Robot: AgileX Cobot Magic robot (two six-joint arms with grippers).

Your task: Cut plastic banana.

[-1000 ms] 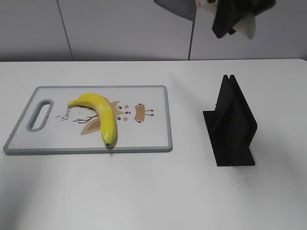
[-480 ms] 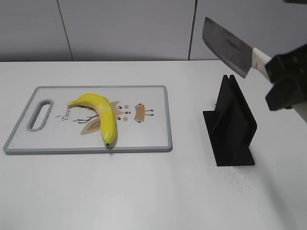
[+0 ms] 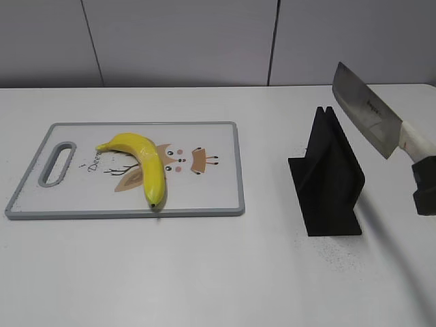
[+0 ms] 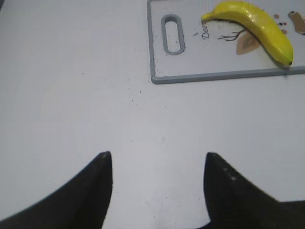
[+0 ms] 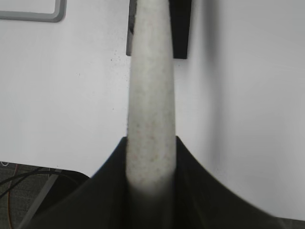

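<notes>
The right gripper (image 3: pixel 425 185) is clamped on the pale handle of a cleaver (image 3: pixel 366 118) at the right edge of the exterior view, where most of the gripper and all of its arm are cut off by the frame. In the right wrist view its dark fingers (image 5: pixel 110 176) press against both sides of the handle, which fills the middle of the picture and hides the blade behind it. The cleaver is held in the air, tilted, with the blade rising up and to the left from the handle, above and just right of the black knife stand (image 3: pixel 329 174), not touching it.

The left gripper (image 4: pixel 157 183) does not show in the exterior view. In the left wrist view its two dark fingertips are spread apart with nothing between them, hovering over the bare white table (image 3: pixel 204 272), well short of the cutting board (image 3: pixel 225 197).

The plastic banana (image 3: pixel 144 163) lies on the grey-rimmed cutting board, over a printed cartoon deer it partly covers. Its long axis curves from the stem at the upper left, near the board's handle slot (image 3: pixel 57 163), round to the dark tip pointing toward the board's front edge.
</notes>
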